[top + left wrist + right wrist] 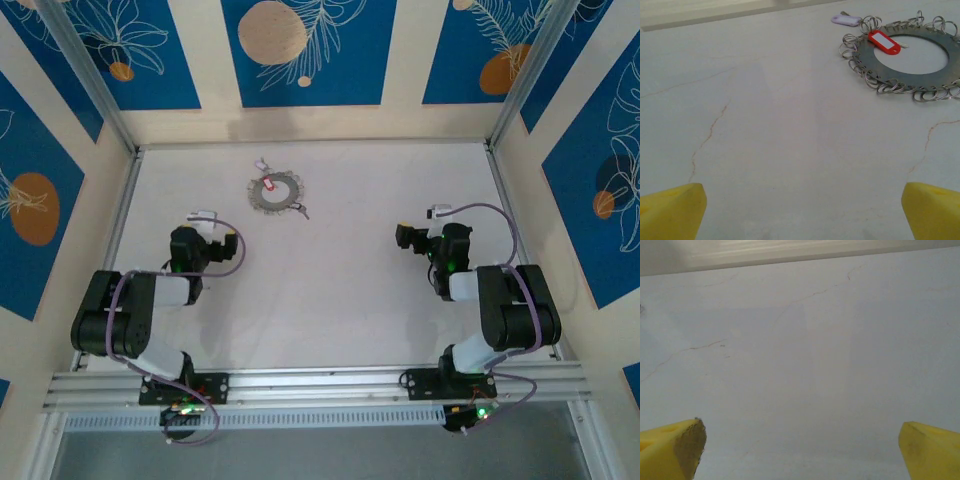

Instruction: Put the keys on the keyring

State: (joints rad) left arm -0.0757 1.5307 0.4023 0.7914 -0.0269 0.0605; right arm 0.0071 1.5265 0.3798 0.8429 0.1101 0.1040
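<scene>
The keyring (274,193) lies flat at the back left of the white table, a grey disc with an open centre and small silvery loops round its rim. A red-headed key (268,184) rests on it, a white-headed key (262,165) lies just behind it, and a dark key (300,209) lies at its front right. In the left wrist view the keyring (905,80), red key (884,41) and pale key (846,20) sit far ahead to the right. My left gripper (207,228) (802,210) and right gripper (432,225) (802,452) are both open, holding nothing.
The white table (340,290) has fine cracks and is fenced by metal rails (120,210) at the sides and back, with patterned blue walls beyond. Bare tabletop (805,365) lies ahead of the right gripper's yellow fingers (670,450).
</scene>
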